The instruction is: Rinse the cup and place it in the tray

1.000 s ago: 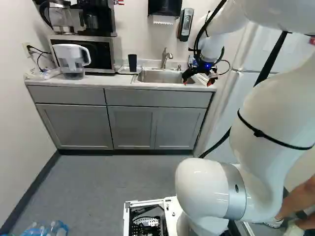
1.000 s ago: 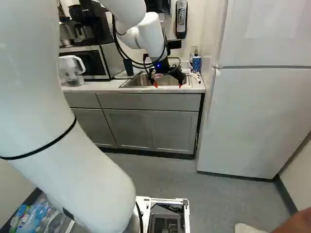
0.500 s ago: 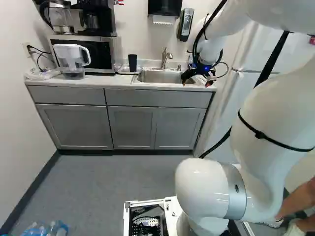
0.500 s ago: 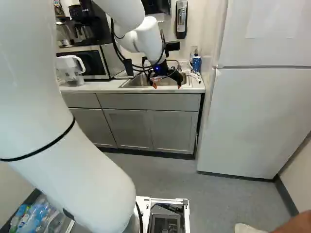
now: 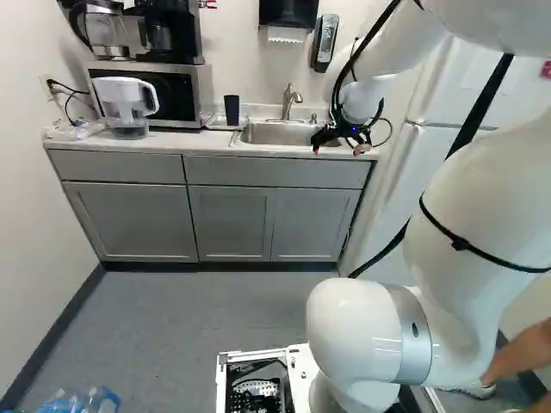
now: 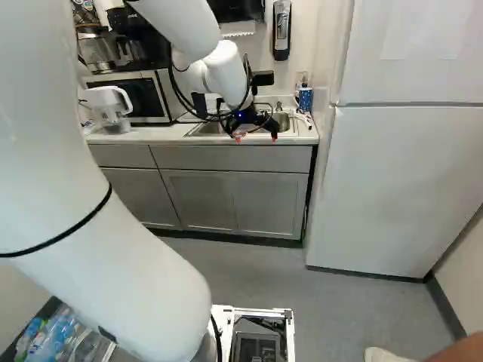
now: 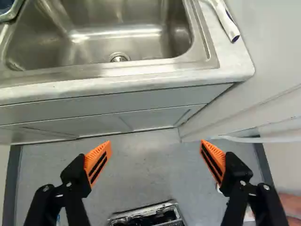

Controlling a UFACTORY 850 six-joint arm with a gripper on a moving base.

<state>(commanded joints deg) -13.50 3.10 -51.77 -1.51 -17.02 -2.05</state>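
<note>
Item 1: gripper (image 5: 339, 150), blk, 2 fingers w/ orange pads (image 7: 99, 160). Condition: spread wide, floor showing betw. the tips in the wrist view. Position: near the front edge of the counter, at the sink's fridge-side end, sink lying ahead of it.

Item 2: cup (image 5: 232, 110), dark, tall, upright. Located at the back of the counter, betw. microwave and sink, well apart from the fingers.

Item 3: tray (image 5: 216, 127), pale, low, beside the sink; cup prob. stands on it, though the view is small there.

Item 4: sink (image 7: 127, 34), stainless, 1 drain (image 7: 119, 57), set into the white counter (image 5: 185, 143).

Item 5: faucet (image 5: 290, 100), metal, at the sink's rear edge.

Item 6: microwave (image 5: 207, 84), coffee maker (image 5: 162, 34) on top; clear-and-white pitcher (image 5: 127, 101) just in front.

Item 7: wall fittings, towel dispenser (image 5: 283, 14) (blk, paper hanging) and soap dispenser (image 5: 324, 43), mtd. above the counter.

Item 8: blue container (image 6: 305, 98), rear of counter, nr. the wall; white tube (image 7: 223, 18) beside the sink, same end.

Item 9: fridge (image 6: 400, 181), white, 2 doors, rt. of the counter in the right base view.

Item 10: cabinets (image 5: 225, 222), gray, under the counter.
</note>
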